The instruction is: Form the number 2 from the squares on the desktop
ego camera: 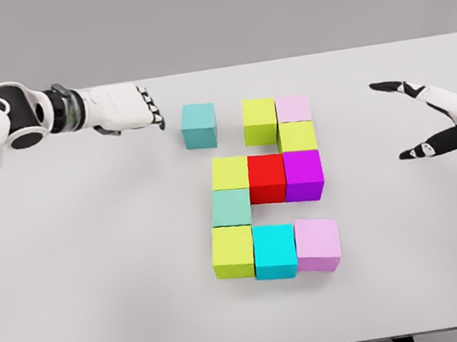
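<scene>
The squares (267, 189) form a 2, long axis running far-to-near on the bench (97, 268); a teal cube (199, 125) sits apart. The left hand (126, 109) and right hand (435, 116), partly cut off, hold nothing, fingers relaxed.

I can't read any text, label, brand mark or printed number from here. The faces of the coloured cubes (267, 184) are plain, each a single flat colour with no lettering or digits on them. The pale surface (97, 268) they sit on carries no markings or signs either. The white casing of the arms shows no logo or writing that I can make out at this resolution.
</scene>
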`<action>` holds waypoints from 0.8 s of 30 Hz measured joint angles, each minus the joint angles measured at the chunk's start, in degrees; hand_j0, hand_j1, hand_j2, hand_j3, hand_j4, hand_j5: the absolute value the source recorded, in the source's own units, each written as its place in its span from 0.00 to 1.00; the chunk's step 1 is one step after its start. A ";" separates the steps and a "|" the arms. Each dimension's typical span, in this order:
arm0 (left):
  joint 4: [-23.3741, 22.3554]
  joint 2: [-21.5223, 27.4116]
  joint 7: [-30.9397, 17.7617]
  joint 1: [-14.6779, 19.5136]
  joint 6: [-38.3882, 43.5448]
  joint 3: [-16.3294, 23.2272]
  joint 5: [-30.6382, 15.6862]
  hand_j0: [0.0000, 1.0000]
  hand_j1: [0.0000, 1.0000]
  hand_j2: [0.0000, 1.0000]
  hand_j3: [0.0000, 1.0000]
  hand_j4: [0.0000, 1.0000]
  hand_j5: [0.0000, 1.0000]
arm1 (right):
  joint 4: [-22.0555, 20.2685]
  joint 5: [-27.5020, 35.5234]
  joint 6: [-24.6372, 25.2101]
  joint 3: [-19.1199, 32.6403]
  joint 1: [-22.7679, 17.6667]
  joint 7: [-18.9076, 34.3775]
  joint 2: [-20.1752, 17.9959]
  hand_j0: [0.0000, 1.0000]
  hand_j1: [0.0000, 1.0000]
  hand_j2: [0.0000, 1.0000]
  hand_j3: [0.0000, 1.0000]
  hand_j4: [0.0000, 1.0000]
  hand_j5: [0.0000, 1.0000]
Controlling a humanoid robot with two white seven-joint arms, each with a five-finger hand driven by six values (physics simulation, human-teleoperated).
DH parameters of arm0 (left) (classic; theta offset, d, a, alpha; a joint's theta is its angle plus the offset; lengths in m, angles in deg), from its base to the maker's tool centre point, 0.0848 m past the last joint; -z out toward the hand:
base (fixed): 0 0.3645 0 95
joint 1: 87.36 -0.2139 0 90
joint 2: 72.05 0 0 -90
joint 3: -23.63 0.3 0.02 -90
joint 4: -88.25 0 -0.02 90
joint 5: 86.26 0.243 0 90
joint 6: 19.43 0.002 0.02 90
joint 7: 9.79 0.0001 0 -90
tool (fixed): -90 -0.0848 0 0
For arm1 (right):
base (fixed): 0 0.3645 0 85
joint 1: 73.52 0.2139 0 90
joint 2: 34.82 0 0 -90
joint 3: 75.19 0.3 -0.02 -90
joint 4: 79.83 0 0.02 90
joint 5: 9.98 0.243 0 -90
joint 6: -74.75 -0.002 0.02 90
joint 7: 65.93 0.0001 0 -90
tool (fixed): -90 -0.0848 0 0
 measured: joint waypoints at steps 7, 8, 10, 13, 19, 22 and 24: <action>-1.55 -1.41 0.00 0.09 0.00 -0.11 -0.09 0.81 0.81 0.81 0.81 0.81 0.81 | 2.90 -1.57 0.00 2.19 -0.44 0.10 3.70 1.00 1.00 1.00 1.00 1.00 1.00; -1.58 -1.66 0.02 0.09 0.00 -0.13 -0.14 0.81 0.81 0.81 0.81 0.81 0.81 | 3.00 -1.62 0.00 2.26 -0.61 0.08 3.83 1.00 1.00 1.00 1.00 1.00 1.00; -1.59 -2.25 0.05 0.18 0.00 -0.15 -0.22 0.81 0.81 0.81 0.81 0.81 0.81 | 3.12 -1.63 0.01 2.38 -0.79 0.05 4.25 1.00 1.00 1.00 1.00 1.00 1.00; -1.59 -3.20 0.08 0.18 0.00 -0.18 -0.31 0.81 0.81 0.81 0.81 0.81 0.81 | 3.21 -1.64 0.00 2.48 -0.88 0.03 4.73 1.00 1.00 1.00 1.00 1.00 1.00; -1.59 -4.38 0.16 0.09 0.00 -0.25 -0.34 0.81 0.81 0.81 0.81 0.81 0.81 | 3.24 -1.64 0.01 2.58 -1.05 -0.05 4.97 1.00 1.00 1.00 1.00 1.00 1.00; -1.63 -4.73 0.17 0.09 0.00 -0.24 -0.34 0.81 0.81 0.81 0.81 0.81 0.81 | 3.26 -1.64 0.01 2.60 -1.06 -0.06 4.99 1.00 1.00 1.00 1.00 1.00 1.00; -1.70 -4.86 0.17 0.09 0.00 -0.27 -0.34 0.81 0.81 0.81 0.81 0.81 0.81 | 3.25 -1.64 0.01 2.60 -1.14 -0.06 5.00 1.00 1.00 1.00 1.00 1.00 1.00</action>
